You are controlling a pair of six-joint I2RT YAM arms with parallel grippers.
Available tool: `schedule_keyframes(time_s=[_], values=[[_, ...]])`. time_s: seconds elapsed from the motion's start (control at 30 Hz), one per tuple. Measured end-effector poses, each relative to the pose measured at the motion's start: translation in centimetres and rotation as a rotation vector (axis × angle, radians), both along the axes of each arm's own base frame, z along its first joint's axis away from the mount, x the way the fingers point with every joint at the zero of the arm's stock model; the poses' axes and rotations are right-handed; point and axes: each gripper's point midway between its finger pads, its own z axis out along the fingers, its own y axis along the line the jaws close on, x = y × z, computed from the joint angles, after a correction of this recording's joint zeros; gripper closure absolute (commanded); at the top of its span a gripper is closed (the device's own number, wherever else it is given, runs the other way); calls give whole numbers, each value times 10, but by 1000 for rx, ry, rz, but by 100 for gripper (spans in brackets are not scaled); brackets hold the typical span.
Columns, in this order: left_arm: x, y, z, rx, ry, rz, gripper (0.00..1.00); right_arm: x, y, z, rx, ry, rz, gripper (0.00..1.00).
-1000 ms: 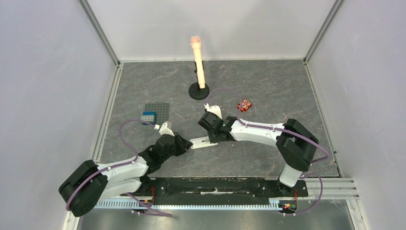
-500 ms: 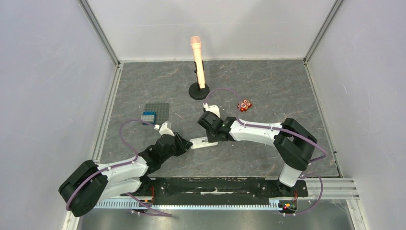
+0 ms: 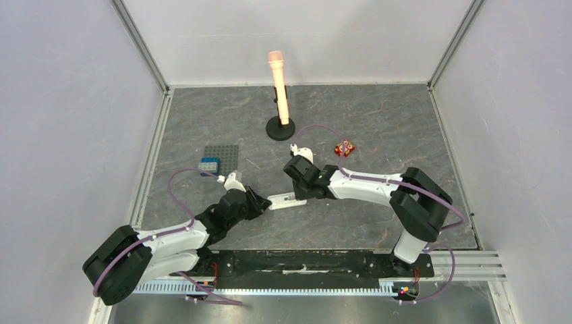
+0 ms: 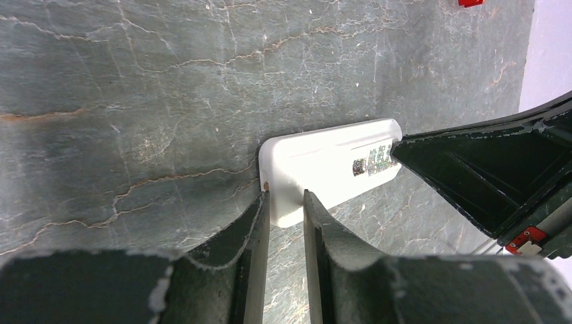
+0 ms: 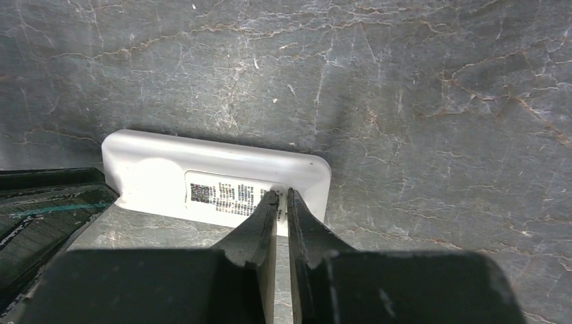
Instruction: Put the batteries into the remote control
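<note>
The loading looks barely begun. The remote control (image 3: 287,200) lies flat on the dark, marbled table (image 3: 378,121), just in front of and between the two arms. No open battery bay shows on it, and no blue cells can be made out in any view, so by this judgement the back has yet to be opened and both batteries have yet to go in.

The left gripper (image 4: 284,200) is clamped on one short end of the remote, a finger on each side of its corner, apparently steadying it. The right gripper (image 5: 282,196) has its jaws almost together, with only a thin slit between them. Its tips press on the remote's upturned face beside the label; whether they pinch a lip there cannot be told.

The remote is slim, white and round-cornered. It lies back face up, showing a small printed label — a code square and lines of fine print — and no buttons.
</note>
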Motion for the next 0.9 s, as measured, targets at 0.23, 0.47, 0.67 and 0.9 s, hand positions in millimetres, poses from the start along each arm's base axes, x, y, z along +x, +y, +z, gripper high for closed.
schedule_keyframes(time_s=[0.23, 0.47, 0.67, 0.9], values=[[0, -3, 0, -14, -6, -9, 70, -1, 1, -1, 92, 16, -16, 93], [2, -5, -4, -33, -19, -12, 71, -3, 0, -5, 136, 23, -25, 97], [6, -6, -6, -53, -34, -8, 76, -5, 2, -5, 181, 25, -49, 97], [9, -6, -5, -68, -60, -1, 82, -6, 4, -4, 249, 30, -111, 98]])
